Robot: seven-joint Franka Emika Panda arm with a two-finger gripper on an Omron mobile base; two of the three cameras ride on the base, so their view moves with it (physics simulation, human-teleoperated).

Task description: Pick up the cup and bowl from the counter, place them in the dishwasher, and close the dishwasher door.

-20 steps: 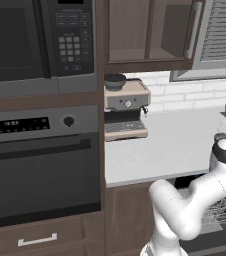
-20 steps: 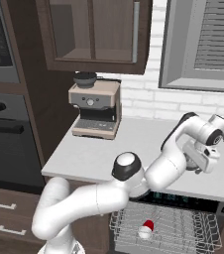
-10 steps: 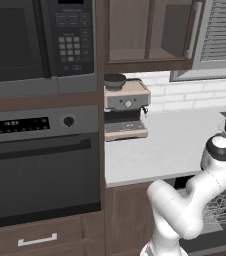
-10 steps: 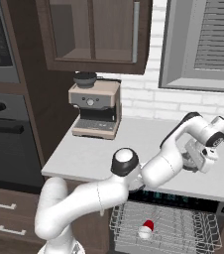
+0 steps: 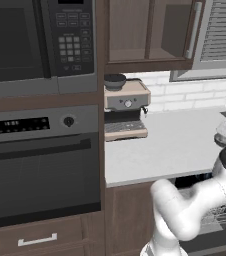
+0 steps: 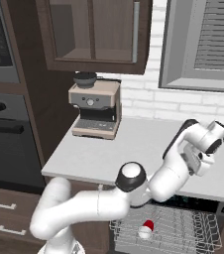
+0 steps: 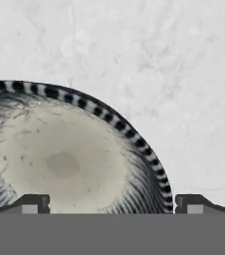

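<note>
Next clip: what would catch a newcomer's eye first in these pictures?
The hand view stands out: a round bowl with a black-and-white banded rim lies on the pale counter, close under the open gripper, whose fingers stand wide apart. In the right base view, the white arm bends low over the counter's right end above the open dishwasher, where a red-and-white cup lies in the wire rack. An espresso machine stands at the counter's back left.
</note>
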